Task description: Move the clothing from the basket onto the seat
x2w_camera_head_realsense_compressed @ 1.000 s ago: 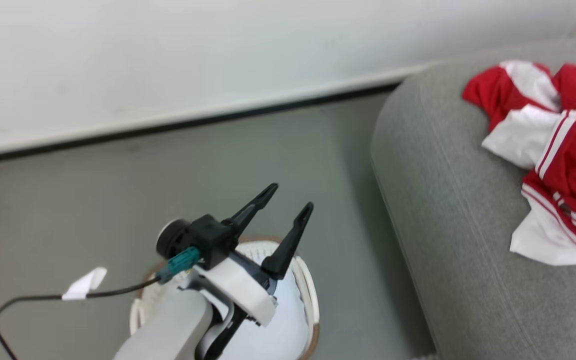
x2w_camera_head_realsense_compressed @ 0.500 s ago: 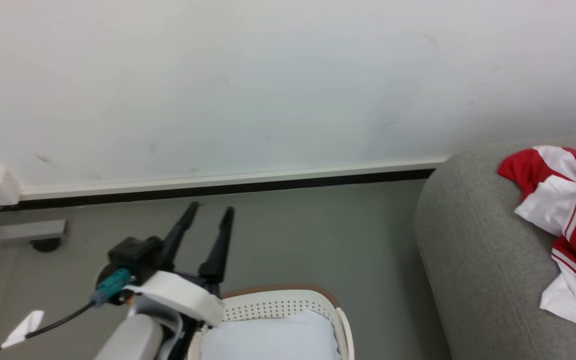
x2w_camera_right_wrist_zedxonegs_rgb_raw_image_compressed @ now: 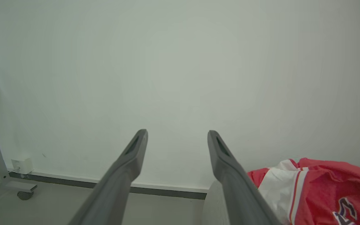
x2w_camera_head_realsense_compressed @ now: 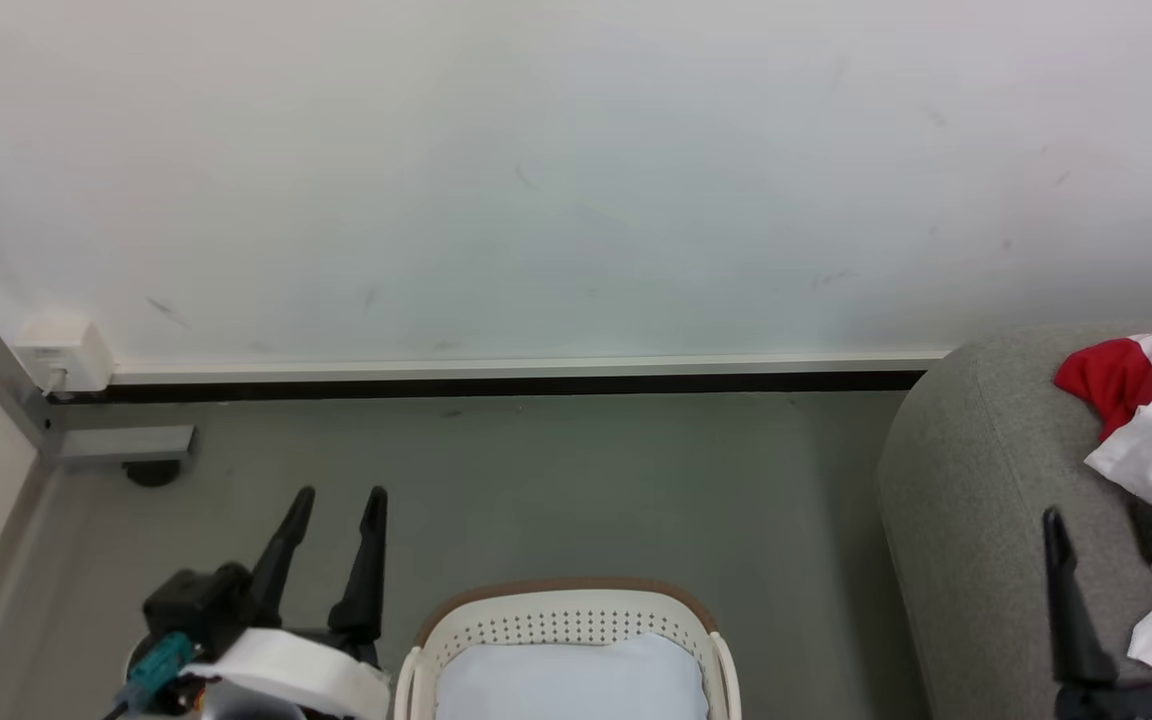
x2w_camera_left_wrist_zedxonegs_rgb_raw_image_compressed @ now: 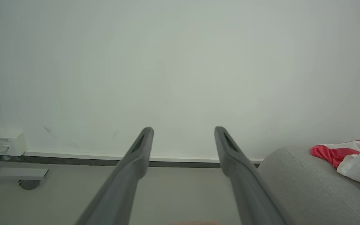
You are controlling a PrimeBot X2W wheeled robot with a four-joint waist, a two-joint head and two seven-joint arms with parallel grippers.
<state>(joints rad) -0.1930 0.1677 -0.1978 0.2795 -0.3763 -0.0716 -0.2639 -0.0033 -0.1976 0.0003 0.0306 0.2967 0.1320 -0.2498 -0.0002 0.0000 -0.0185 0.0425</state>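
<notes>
The basket (x2w_camera_head_realsense_compressed: pixel 566 588), cream with a brown rim, sits at the bottom centre of the head view and holds a pale blue-white pad (x2w_camera_head_realsense_compressed: pixel 576 680). No red fabric shows inside it. The red and white clothing (x2w_camera_head_realsense_compressed: pixel 1151 420) lies on the grey seat (x2w_camera_head_realsense_compressed: pixel 976 500) at the right. My left gripper (x2w_camera_head_realsense_compressed: pixel 339 497) is open and empty, just left of the basket. My right gripper (x2w_camera_head_realsense_compressed: pixel 1096 520) is open in front of the seat and overlaps the clothing's edge. In the wrist views both the left gripper (x2w_camera_left_wrist_zedxonegs_rgb_raw_image_compressed: pixel 183 129) and the right gripper (x2w_camera_right_wrist_zedxonegs_rgb_raw_image_compressed: pixel 177 133) point at the wall, past the clothing (x2w_camera_left_wrist_zedxonegs_rgb_raw_image_compressed: pixel 352 156) (x2w_camera_right_wrist_zedxonegs_rgb_raw_image_compressed: pixel 317 187).
A white wall with a dark baseboard (x2w_camera_head_realsense_compressed: pixel 496 383) runs behind the grey floor. A white socket box (x2w_camera_head_realsense_compressed: pixel 61 355) and a metal frame foot with a caster (x2w_camera_head_realsense_compressed: pixel 126 445) stand at the far left. Bare floor (x2w_camera_head_realsense_compressed: pixel 636 480) lies between basket and wall.
The head camera has swung, so the basket and seat sit differently in the picture. My left gripper went from above the basket to its left side. My right gripper has come into view.
</notes>
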